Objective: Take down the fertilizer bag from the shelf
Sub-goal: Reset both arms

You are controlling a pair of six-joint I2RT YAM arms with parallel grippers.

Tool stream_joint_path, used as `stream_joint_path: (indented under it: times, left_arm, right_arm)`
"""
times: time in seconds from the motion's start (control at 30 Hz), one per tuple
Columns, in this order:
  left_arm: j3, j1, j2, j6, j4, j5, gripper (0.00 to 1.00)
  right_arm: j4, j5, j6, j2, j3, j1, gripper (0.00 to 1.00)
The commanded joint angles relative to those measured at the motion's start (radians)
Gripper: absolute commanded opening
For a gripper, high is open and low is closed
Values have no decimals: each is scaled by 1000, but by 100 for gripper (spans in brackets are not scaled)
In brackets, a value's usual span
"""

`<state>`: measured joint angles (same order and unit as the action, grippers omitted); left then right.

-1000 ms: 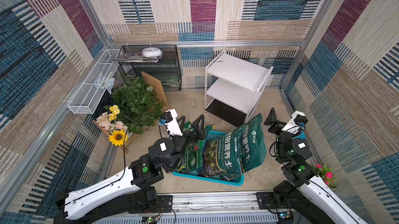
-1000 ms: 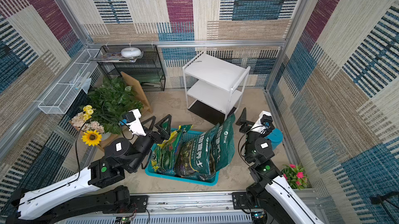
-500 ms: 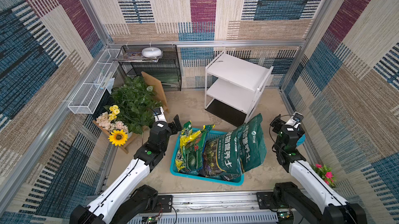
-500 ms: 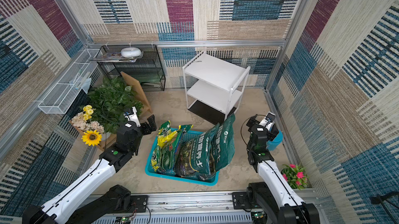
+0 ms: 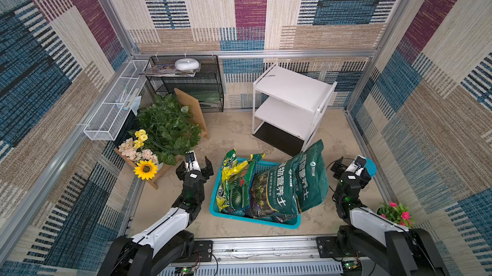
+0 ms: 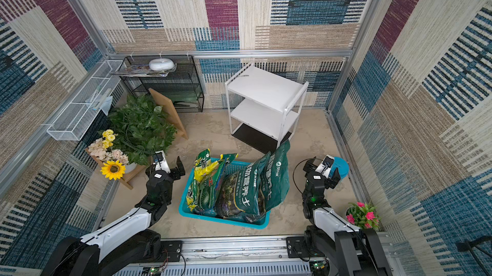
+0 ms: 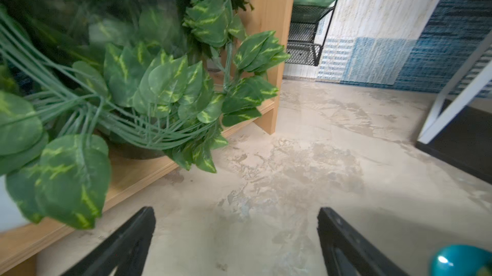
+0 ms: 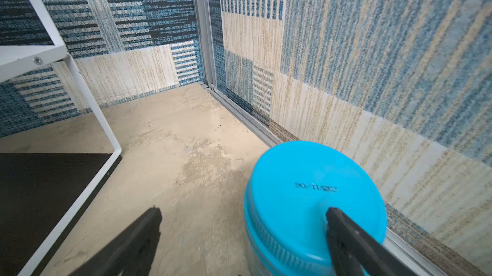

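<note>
Two pairs of jaws, both spread wide with nothing between: left gripper (image 5: 193,167) over bare floor (image 5: 234,133) between the leafy plant (image 5: 167,125) and the teal basket (image 5: 255,220), right gripper (image 5: 351,169) just beside a blue-lidded jar (image 5: 371,164) near the right wall (image 5: 415,139). Open floor between basket and shelf (image 5: 292,91), more beside the shelf toward the black mesh rack (image 5: 191,88); tighter on the right, with wall, jar and a pink-flowered pot (image 5: 396,212) close by. Close up from the left wrist only: leaves (image 7: 159,83) overhanging the edge of the wooden stand (image 7: 274,0), a white shelf post (image 7: 452,112) off to one side, a corner of the basket (image 7: 458,261) by one finger. From the right wrist only: clear ribbed jar body (image 8: 266,248) under the lid (image 8: 314,181), one right finger (image 8: 351,240) across that lid; cannot tell whether touching. Only in the top views: fertilizer bag (image 5: 310,179), dark green, down from the shelf, standing in the basket at its right end beside other bags (image 5: 237,179). Long axis near upright but tilted, top edge highest and leaning toward the shelf's front post, printed face toward the robot's base; cannot tell whether resting against that post.
</note>
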<state>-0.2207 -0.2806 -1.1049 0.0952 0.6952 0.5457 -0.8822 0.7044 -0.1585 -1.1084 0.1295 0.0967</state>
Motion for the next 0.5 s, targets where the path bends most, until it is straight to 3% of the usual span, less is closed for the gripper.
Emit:
stream_joint_path:
  times: [0.0, 0.03, 0.1, 0.17, 0.27, 0.33, 0.4, 0.47]
  left_arm:
    - [-91, 23, -195, -75, 82, 41, 99]
    - [-121, 18, -258, -101, 122, 91, 99]
    - [-174, 24, -258, -85, 0, 91, 99]
    - [-143, 44, -250, -79, 59, 101, 99]
    - [-118, 60, -234, -89, 88, 52, 99]
    - [-113, 76, -246, -99, 123, 50, 99]
    - [-122, 122, -233, -63, 79, -15, 99]
    - [-152, 194, -234, -21, 11, -127, 93]
  right_arm:
    - [41, -82, 43, -98, 96, 0, 99]
    - [57, -86, 50, -139, 129, 0, 100]
    - [81, -66, 63, -213, 187, 1, 99]
    - [-9, -63, 98, -222, 165, 11, 98]
    - [-296, -67, 153, -226, 57, 25, 100]
    - [-276, -101, 180, -239, 74, 26, 100]
    - [-218, -123, 172, -251, 110, 28, 100]
    - [-306, -176, 141, -279, 73, 14, 99]
